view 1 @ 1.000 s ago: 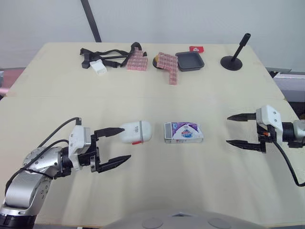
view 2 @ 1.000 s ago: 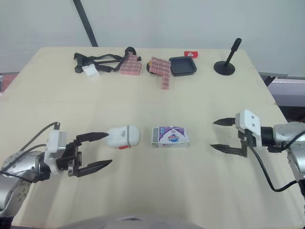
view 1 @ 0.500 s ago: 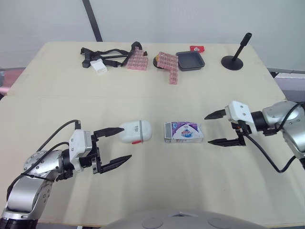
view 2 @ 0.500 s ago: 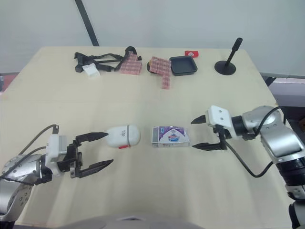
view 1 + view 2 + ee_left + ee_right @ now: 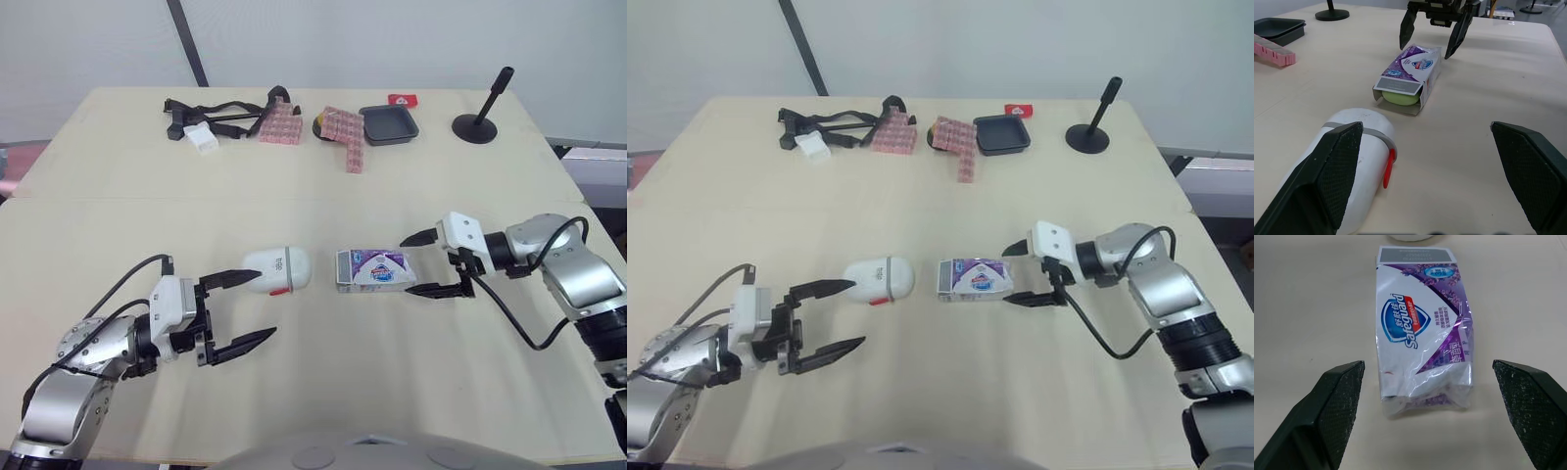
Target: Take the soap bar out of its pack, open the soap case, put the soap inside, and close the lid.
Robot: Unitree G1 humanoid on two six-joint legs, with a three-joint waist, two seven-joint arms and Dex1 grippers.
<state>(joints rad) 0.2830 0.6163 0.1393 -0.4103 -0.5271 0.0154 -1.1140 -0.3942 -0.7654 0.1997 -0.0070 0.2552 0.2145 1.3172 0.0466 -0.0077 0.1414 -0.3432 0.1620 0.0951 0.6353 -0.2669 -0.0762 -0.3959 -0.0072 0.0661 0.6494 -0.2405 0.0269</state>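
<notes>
Head camera first: the pale wooden table [image 5: 323, 196] has a wide bare strip across the middle. All the clutter sits in a row along the far edge: black straps [image 5: 220, 110], pink blocks [image 5: 279, 125], a black square tray [image 5: 389, 124] and a black stand [image 5: 477, 125]. The near edge and right edge both have plenty of open wood too.

In the centre, the white rounded plastic soap case [image 5: 279, 269] lies just left of the purple-and-white foil soap pack [image 5: 376, 270], with a small gap between them. The left gripper [image 5: 266, 305] comes in from the near left with its fingers spread wide. Its far fingertip is right at the case's left end, though I can't tell if it touches. The right gripper [image 5: 406, 266] reaches in from the right, fingers apart, straddling the pack's right end.

Left wrist camera: the case lies on its side, partly behind one finger, red clasp showing. Beyond it the pack's flap is open toward this camera, with the green soap bar [image 5: 1400, 98] peeking out. The right gripper's fingers stand on either side of the pack's far end.

Right wrist camera: the crumpled end of the pack sits between the two fingers, with bare table showing on each side, so nothing is pinched.
</notes>
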